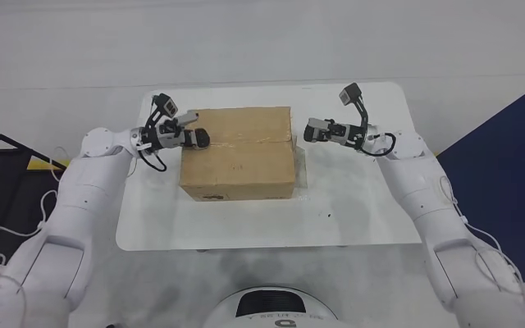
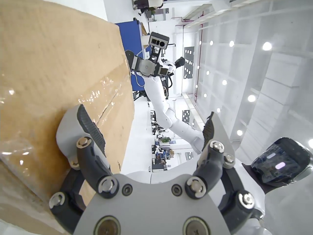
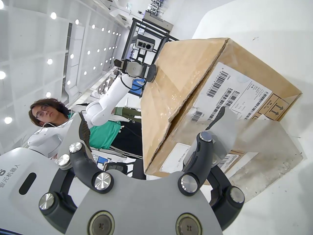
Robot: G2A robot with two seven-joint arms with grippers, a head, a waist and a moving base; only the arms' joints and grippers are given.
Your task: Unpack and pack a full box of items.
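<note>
A closed brown cardboard box (image 1: 239, 152) stands on the white table (image 1: 353, 213), its top flaps sealed with clear tape along the middle seam (image 2: 105, 99). My left gripper (image 1: 199, 138) is open at the box's left top edge, one finger (image 2: 89, 125) resting over the cardboard, the other in the air. My right gripper (image 1: 311, 131) is open just off the box's right top edge, apart from it. In the right wrist view the box (image 3: 185, 79) shows a white label on its side, and a loose strip of clear tape (image 3: 259, 143) hangs from that side.
The table's surface lies bare in front of the box and to its right (image 1: 361, 189). A blue panel (image 1: 492, 164) stands beyond the table's right edge. A person in a green top (image 3: 105, 133) stands off behind the left arm.
</note>
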